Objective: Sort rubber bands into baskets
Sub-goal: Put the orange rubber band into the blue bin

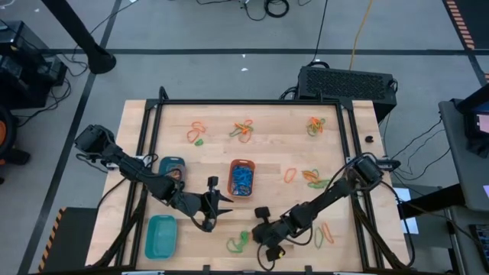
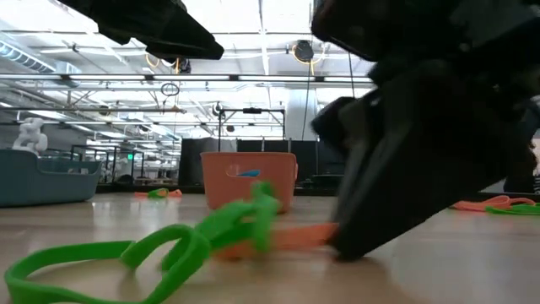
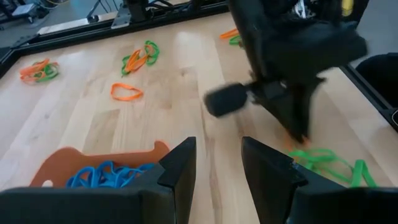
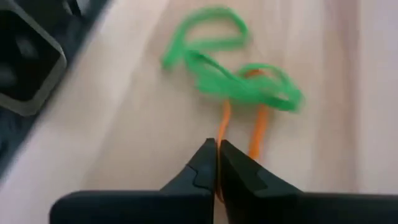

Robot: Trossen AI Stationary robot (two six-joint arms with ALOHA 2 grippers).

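An orange rubber band [image 4: 256, 127] lies on the wooden table near its front edge, partly under a tangle of green rubber bands [image 4: 230, 78] [image 1: 238, 242]. My right gripper [image 4: 216, 163] [image 1: 254, 235] slants down onto it, shut on it. To its left, my left gripper [image 1: 220, 195] [image 3: 217, 168] hangs open above the table beside the orange basket [image 1: 242, 177], which holds blue bands [image 3: 106, 175]. The teal rectangular basket [image 1: 160, 235] stands at the front left. The small rectangular basket [image 1: 172, 166] is behind it. My right gripper pinches one side strand of the orange rubber band [image 4: 222, 127] between its two fingertips [image 4: 202, 165]. It comes slanting down from the table's right, with the tips at the tabletop [image 2: 337, 245]. The band lies flat on the wood, its far end under the green bands.
More orange and green bands [image 1: 309, 177] lie in small heaps at the far left [image 1: 197, 134], far middle [image 1: 243, 128], far right [image 1: 315, 124], by the right arm and at the front right [image 1: 325, 233]. A black frame [image 1: 252, 101] borders the table.
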